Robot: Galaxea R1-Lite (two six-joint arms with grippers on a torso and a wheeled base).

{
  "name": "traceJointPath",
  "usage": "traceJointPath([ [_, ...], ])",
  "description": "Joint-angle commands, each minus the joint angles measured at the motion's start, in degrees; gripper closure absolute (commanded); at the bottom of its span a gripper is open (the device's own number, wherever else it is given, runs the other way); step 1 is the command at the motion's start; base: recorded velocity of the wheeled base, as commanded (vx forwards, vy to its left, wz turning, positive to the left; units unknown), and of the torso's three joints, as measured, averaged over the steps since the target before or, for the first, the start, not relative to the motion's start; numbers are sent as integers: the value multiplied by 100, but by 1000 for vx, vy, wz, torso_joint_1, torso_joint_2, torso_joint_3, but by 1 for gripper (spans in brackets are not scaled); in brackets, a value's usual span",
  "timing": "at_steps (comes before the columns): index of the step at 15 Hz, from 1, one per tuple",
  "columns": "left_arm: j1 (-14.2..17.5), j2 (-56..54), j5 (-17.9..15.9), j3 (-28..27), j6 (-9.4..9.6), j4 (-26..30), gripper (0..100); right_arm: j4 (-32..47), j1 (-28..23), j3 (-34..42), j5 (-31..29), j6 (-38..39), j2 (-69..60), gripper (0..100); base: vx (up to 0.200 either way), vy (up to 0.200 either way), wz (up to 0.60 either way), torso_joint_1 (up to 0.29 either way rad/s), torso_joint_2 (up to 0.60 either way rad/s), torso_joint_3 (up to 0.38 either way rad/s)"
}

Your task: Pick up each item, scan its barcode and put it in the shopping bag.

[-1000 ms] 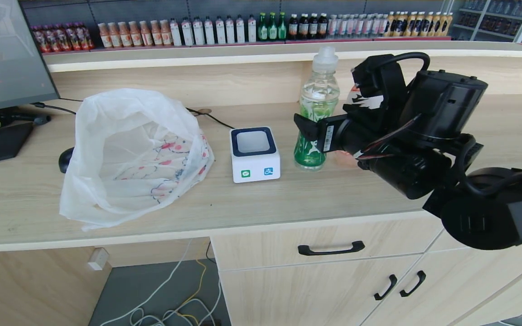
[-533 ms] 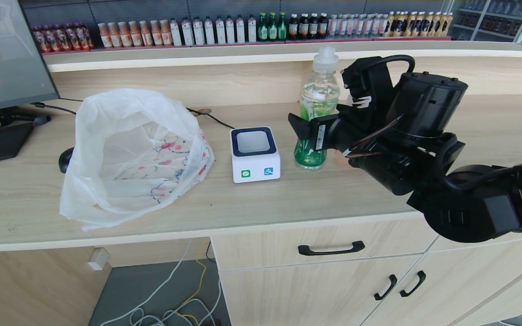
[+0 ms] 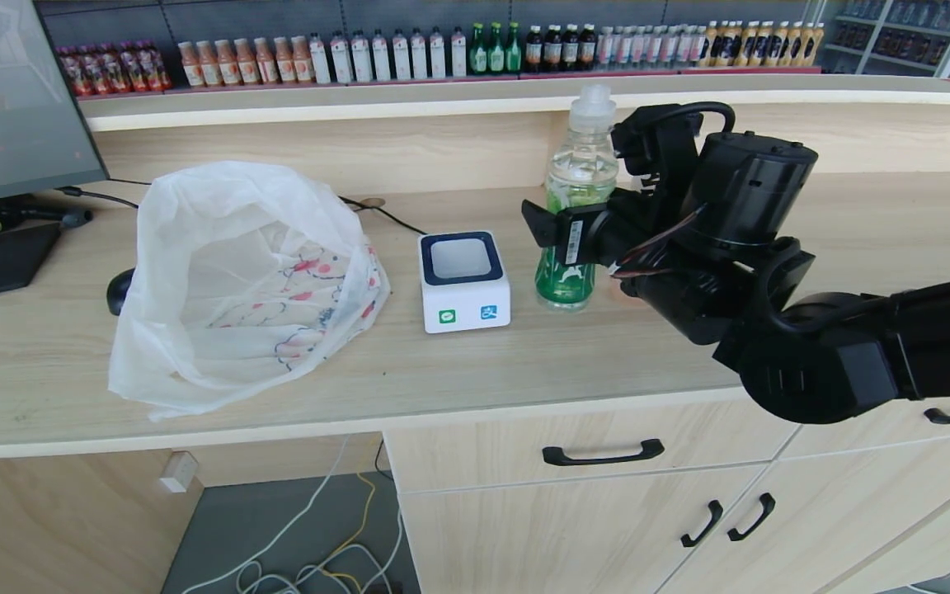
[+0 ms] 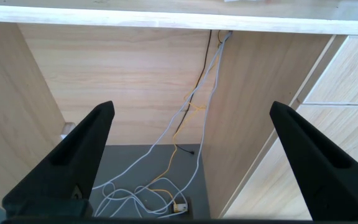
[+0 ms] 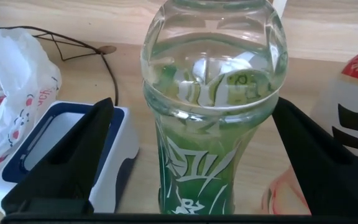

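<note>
Right wrist view: right gripper (image 3: 586, 186) spread around the green-labelled bottle (image 3: 579, 169) — scanner (image 3: 464, 280) at its nine o'clock, red-and-white pack (image 5: 353, 93) beside it cut off. Left gripper (image 4: 191, 155) likewise spread.

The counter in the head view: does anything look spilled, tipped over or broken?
Nothing stands out. The bottle stands upright and capped beside the scanner, no liquid shows on the counter, and the shopping bag lies open.

Wooden counter (image 3: 524, 363), monitor (image 3: 13, 91) at its left, black mouse (image 3: 118, 290), floor cables (image 3: 302, 569), bottle-lined shelf (image 3: 442, 54)
</note>
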Motion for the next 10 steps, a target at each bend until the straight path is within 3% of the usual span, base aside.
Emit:
traceJointPath([
  [1,1,-2,1,0,0,-2,0,-2,0,-88,-37,-1,102,0,0,0,0,0,0,0],
  [10,1,-2,1,0,0,-2,0,-2,-175,-272,-160,-1,199,0,0,0,0,0,0,0],
])
